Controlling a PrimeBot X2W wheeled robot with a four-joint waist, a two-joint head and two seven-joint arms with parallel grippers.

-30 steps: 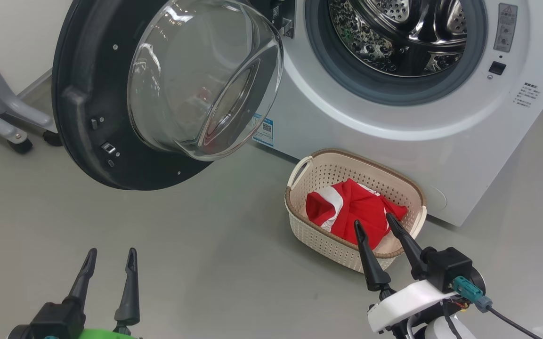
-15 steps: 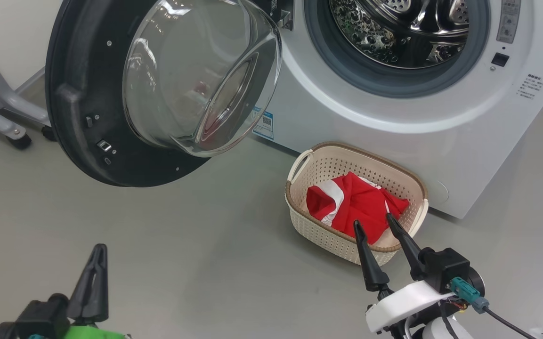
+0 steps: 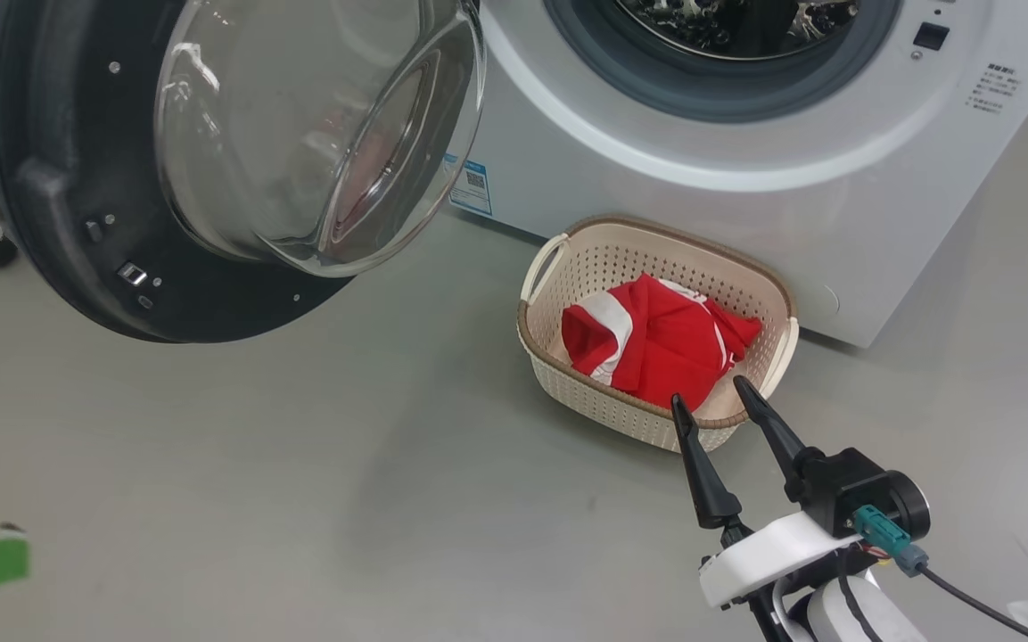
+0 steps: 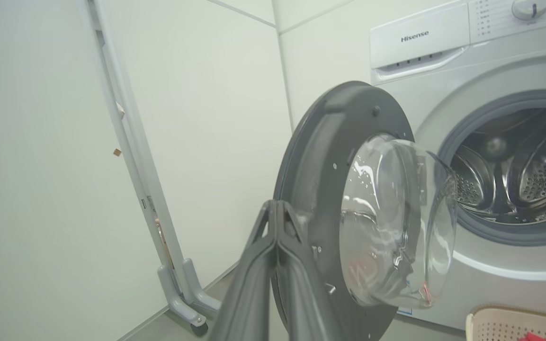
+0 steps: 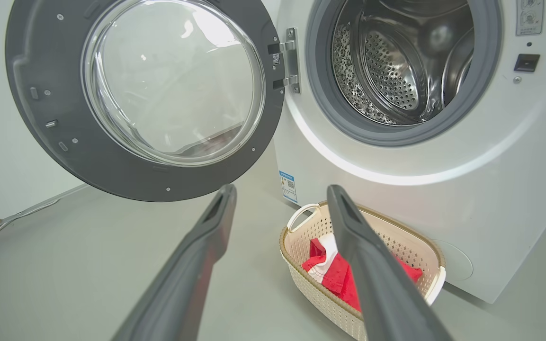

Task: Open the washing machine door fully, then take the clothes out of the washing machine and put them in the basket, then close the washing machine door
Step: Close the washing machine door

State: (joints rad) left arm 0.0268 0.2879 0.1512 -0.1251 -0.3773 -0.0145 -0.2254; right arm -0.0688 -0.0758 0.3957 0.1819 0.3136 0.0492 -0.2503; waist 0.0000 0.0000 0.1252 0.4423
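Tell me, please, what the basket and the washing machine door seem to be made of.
The basket: apparently cream plastic, matte, moulded with rows of holes, brown woven-look rim. The washing machine door: dark rim, likely plastic, around a clear bowl, glass by its sharp reflections.

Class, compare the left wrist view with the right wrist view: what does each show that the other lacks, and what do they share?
Left wrist view, not the right: the Hisense panel, a wheeled grey stand, the shut left gripper. Right wrist view, not the left: the door hinge, the open right gripper. Both: the open washing machine door, the steel drum, the basket holding red clothes.
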